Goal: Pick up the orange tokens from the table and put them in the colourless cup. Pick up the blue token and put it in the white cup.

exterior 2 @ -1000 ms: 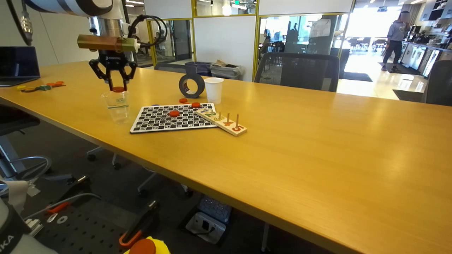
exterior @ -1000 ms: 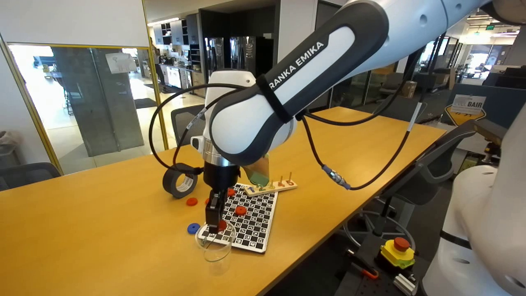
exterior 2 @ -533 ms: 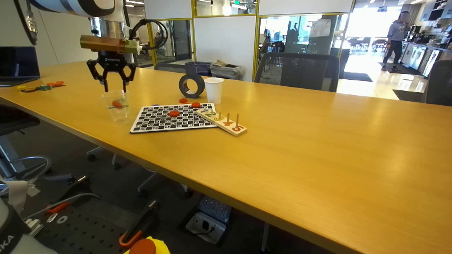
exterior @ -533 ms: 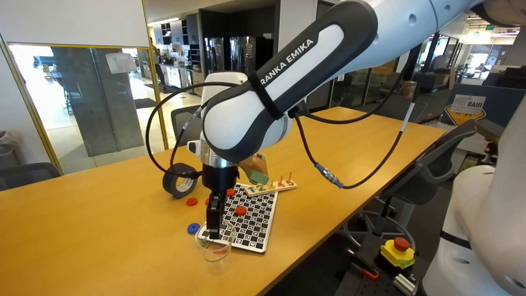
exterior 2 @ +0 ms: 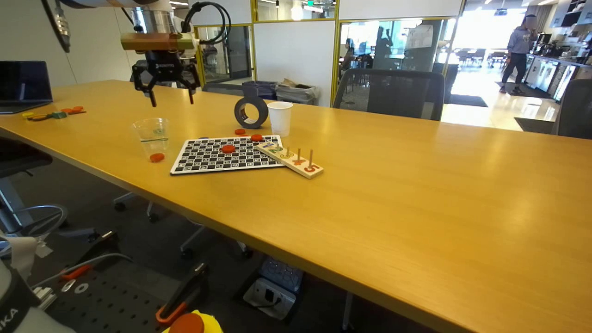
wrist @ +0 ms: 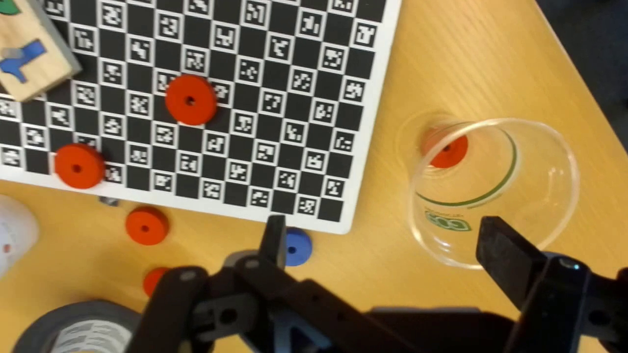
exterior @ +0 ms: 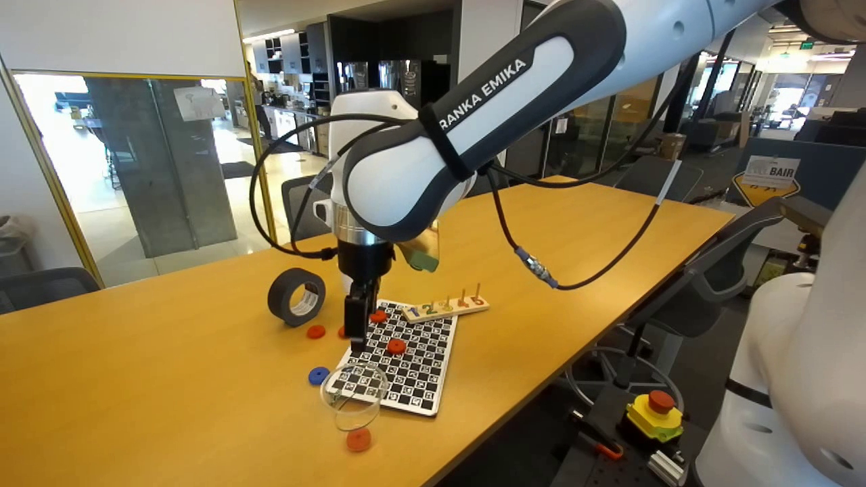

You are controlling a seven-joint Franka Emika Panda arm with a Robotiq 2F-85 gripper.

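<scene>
Fingers (wrist: 510,260) wide apart, empty | clear plastic cup (wrist: 535,189), wrist view's right: orange token (wrist: 453,154) inside | sorted by colour, I'd guess

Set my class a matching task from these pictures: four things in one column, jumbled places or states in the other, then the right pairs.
Things:
1. Colourless cup
2. Blue token
3. Wooden peg strip
4. White cup

Places and states:
A. Resting partly on the chequered board
B. Standing near the black tape roll
C. One orange token at its bottom
D. Lying flat on the table

Right pairs: 1-C, 2-D, 3-A, 4-B
</scene>
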